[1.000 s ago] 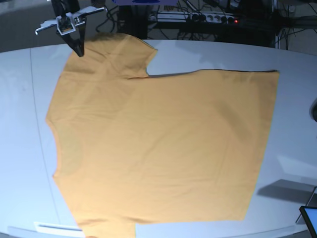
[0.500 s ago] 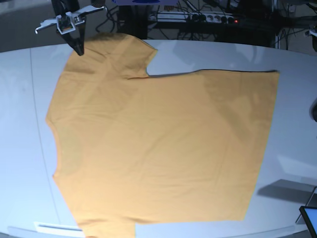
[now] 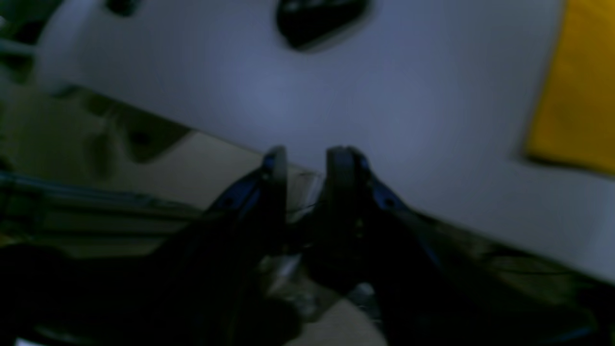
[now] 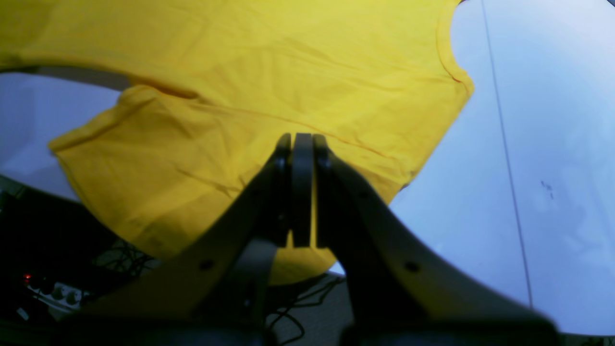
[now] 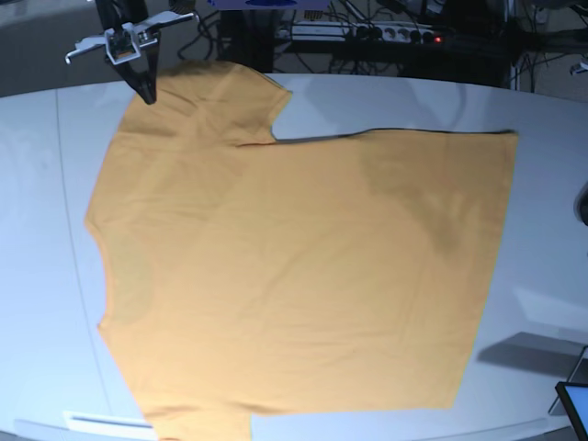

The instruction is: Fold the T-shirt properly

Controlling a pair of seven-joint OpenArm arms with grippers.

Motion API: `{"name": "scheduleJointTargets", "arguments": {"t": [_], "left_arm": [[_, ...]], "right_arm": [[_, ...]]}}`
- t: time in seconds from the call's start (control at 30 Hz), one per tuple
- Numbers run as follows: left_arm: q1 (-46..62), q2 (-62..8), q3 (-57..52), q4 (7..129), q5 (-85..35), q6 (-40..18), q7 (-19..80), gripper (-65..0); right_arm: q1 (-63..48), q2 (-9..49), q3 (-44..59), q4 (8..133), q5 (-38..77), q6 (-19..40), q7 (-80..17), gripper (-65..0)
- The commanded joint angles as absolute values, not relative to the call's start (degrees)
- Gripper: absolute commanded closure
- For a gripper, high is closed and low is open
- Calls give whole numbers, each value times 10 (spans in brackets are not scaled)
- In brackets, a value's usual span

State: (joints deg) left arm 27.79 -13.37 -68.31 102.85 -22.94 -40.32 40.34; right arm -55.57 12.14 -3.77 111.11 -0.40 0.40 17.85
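The orange-yellow T-shirt (image 5: 294, 276) lies spread flat on the white table (image 5: 551, 184), one sleeve (image 5: 220, 101) at the far left. My right gripper (image 5: 147, 95) stands shut at that sleeve's far corner. In the right wrist view its tips (image 4: 301, 138) are pressed together over the sleeve cloth (image 4: 192, 158), and I see no cloth pinched between them. My left gripper (image 3: 306, 158) is outside the base view. It hangs over the table's edge with a small empty gap between its fingers, and a corner of the shirt (image 3: 576, 96) lies off to its right.
A power strip (image 5: 395, 34) with a red light and several cables lie behind the table. A dark object (image 5: 582, 204) sits at the right edge, a screen corner (image 5: 574, 404) at the front right. A white strip (image 5: 106, 421) lies at the front left.
A faint shadow has spread over the right part of the shirt. The shirt and my right gripper have not moved.
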Motion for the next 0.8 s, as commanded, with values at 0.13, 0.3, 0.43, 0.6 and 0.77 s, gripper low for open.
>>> {"name": "scheduleJointTargets", "arguments": {"t": [0.13,0.3,0.43,0.6,0.77], "left_arm": [[258,-114,-692,1035,-72,-400,277,-141],[260,-99,-676,1035,45,-317,174,-141],[262,-94,-664,1035,144,-211,111,-141],[262,-86,-664,1018,241,-71,6,-141],[273,-93,-646,925,350,29,-149,-139]], "right_arm": [[-560,124,-37,1119,-4,2,194,0],[-543,124,-37,1119,-4,2,118,0],[-531,124,-37,1120,-4,2,62,0],[-526,124,-37,1121,-4,2,51,0],[-527,124,-37,1122,-4,2,51,0]]}}
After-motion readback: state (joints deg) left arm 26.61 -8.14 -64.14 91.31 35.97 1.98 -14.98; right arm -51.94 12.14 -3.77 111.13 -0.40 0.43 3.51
